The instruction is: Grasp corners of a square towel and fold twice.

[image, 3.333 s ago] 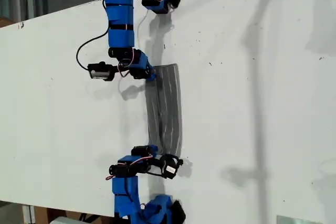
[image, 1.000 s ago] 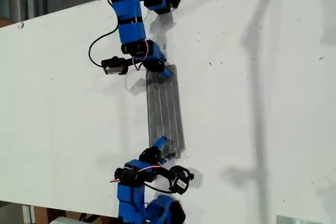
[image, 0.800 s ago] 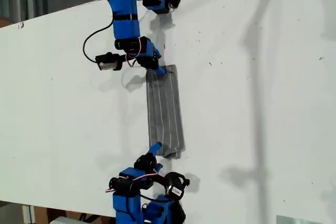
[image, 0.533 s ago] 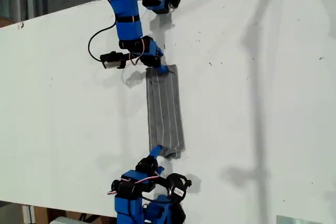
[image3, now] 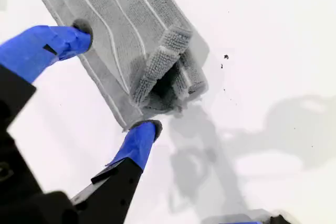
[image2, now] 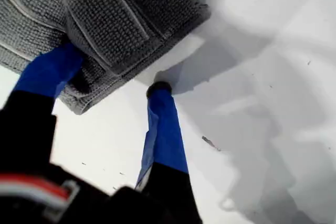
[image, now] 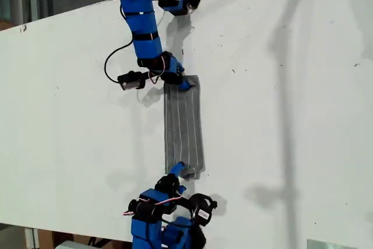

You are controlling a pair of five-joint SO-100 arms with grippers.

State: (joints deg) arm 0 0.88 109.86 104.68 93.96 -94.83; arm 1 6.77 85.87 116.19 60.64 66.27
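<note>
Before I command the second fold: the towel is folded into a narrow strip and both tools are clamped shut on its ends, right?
Not quite. The towel is a narrow folded strip, but neither tool is shut. The first wrist view shows my first tool open astride one corner, and the second wrist view shows my second tool open at the other end.
</note>
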